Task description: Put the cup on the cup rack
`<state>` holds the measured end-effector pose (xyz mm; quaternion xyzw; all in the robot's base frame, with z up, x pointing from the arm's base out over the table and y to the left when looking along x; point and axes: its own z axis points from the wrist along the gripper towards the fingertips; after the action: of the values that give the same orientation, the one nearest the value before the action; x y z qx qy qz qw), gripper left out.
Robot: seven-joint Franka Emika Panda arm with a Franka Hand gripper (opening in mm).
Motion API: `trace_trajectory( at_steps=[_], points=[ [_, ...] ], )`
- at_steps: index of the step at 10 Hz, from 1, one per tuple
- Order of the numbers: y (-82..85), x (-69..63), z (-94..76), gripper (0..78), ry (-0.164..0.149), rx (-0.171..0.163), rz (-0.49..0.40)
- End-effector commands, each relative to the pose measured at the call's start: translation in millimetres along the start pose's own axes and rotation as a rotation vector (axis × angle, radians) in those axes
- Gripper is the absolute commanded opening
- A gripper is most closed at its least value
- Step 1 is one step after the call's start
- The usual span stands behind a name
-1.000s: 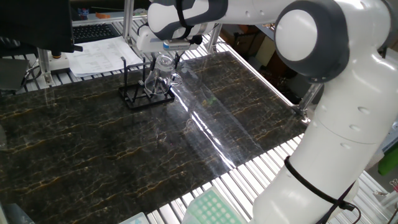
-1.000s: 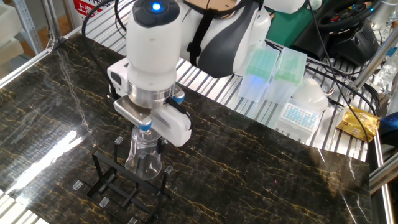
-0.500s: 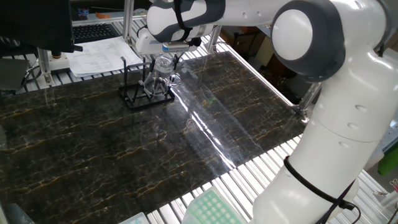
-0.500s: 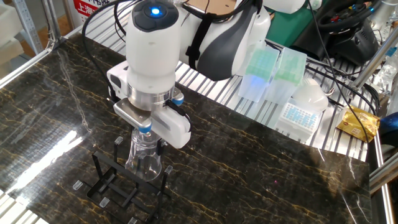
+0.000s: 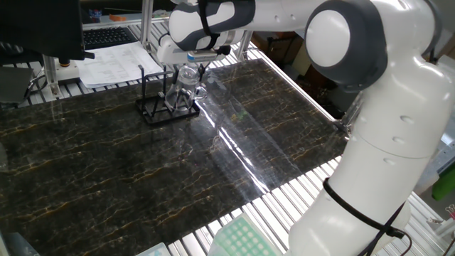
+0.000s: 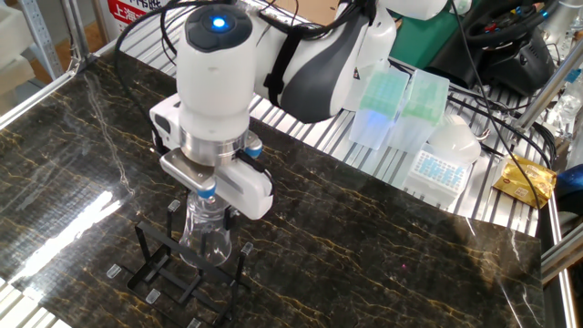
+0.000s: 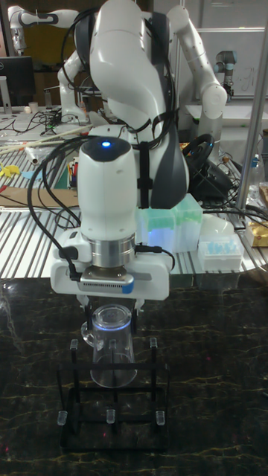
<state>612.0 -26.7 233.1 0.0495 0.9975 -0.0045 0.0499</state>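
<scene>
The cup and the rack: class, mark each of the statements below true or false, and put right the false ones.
1. The cup is upside down, mouth downward. True.
2. The cup lies on its side on the table, away from the rack. False: it is upright over the rack, among the pegs.
3. The gripper is directly above the cup. True.
4. The rack is white plastic. False: it is black wire.
5. The cup is see-through. True.

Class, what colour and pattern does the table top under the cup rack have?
The table top is black marble-look with thin golden-brown veins, clearest in one fixed view.
</scene>
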Motion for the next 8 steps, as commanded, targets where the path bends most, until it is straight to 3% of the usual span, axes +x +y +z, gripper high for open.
trace_trajectory(
  at_steps=[1, 8],
  points=[
    [2.3, -2.0, 9.3, 1.2, -0.001, -0.001, 0.006],
    [2.7, -2.4, 17.5, 1.2, 0.015, 0.009, 0.009]
  ],
)
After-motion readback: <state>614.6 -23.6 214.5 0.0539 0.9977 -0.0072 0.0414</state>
